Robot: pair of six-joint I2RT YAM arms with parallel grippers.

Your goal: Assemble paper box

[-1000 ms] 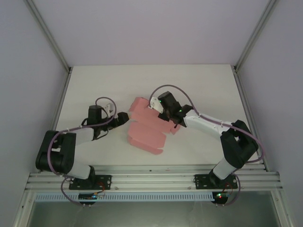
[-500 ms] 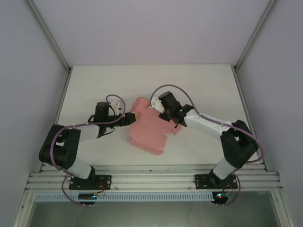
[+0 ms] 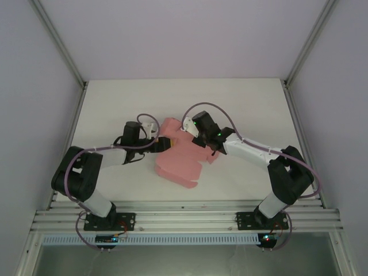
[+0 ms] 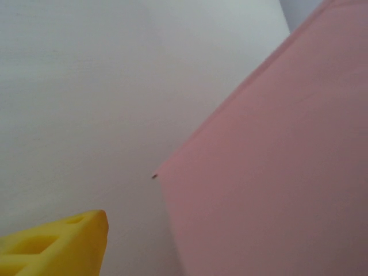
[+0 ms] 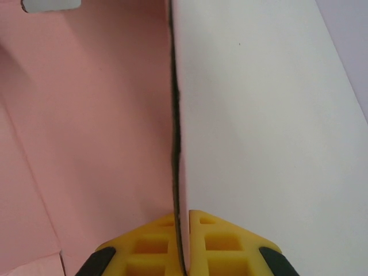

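Observation:
The pale pink paper box (image 3: pixel 178 160) lies part folded in the middle of the white table (image 3: pixel 115 103). My right gripper (image 3: pixel 199 138) is shut on an upright panel at the box's far side. In the right wrist view its yellow fingers (image 5: pixel 149 247) pinch the thin card edge (image 5: pixel 175 115). My left gripper (image 3: pixel 161 144) is at the box's left edge. In the left wrist view one yellow finger (image 4: pixel 63 244) shows far to the lower left, so it stands open. A pink panel (image 4: pixel 276 172) hides the other finger.
Grey enclosure walls and metal posts (image 3: pixel 60 49) border the table on both sides and at the back. An aluminium rail (image 3: pixel 184 217) with both arm bases runs along the near edge. Bare table lies beyond the box.
My left arm has swung right and forward, bringing its gripper from beside the box up to the box's left edge. The right gripper and the box have stayed put.

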